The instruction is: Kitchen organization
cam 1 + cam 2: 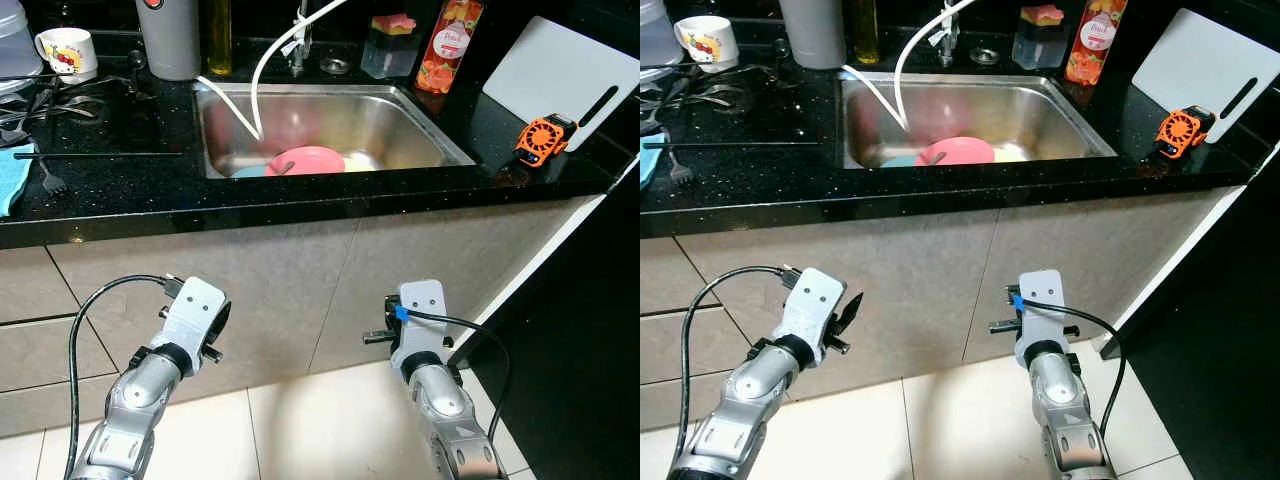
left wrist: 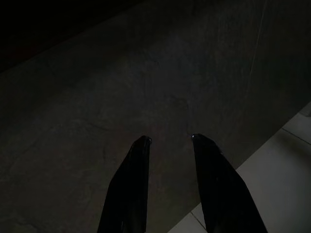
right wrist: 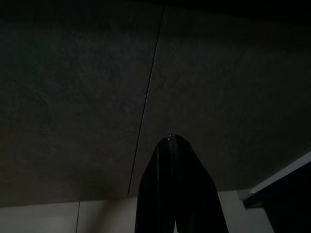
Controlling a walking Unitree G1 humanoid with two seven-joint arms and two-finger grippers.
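Black countertop (image 1: 120, 205) held a sink (image 1: 420, 130) with a pink bowl (image 1: 305, 160). Left gripper (image 2: 170, 141) hung parted, right gripper (image 3: 172, 138) closed; both should rise clear of the counter edge before reaching in.

Both arms low before cabinet doors (image 1: 300, 290); doors block forward path, floor (image 1: 310, 420) open beneath. Left end effector (image 2: 170, 141) fingers apart, right end effector (image 3: 171, 138) fingers together, each near door face. Table (image 1: 120, 190) edge overhangs above. Sink (image 1: 420, 130) holds pink bowl (image 1: 305, 160) at front left; hose (image 1: 270, 60) arcs down into basin, crossing left half; right half open. Left table crowded: mug (image 1: 66, 52), fork (image 1: 50, 180), loose cutlery (image 1: 40, 105). Right table: orange fan (image 1: 545, 138), white board (image 1: 560, 75). Behind sink: bottle (image 1: 450, 45), grey canister (image 1: 168, 38).
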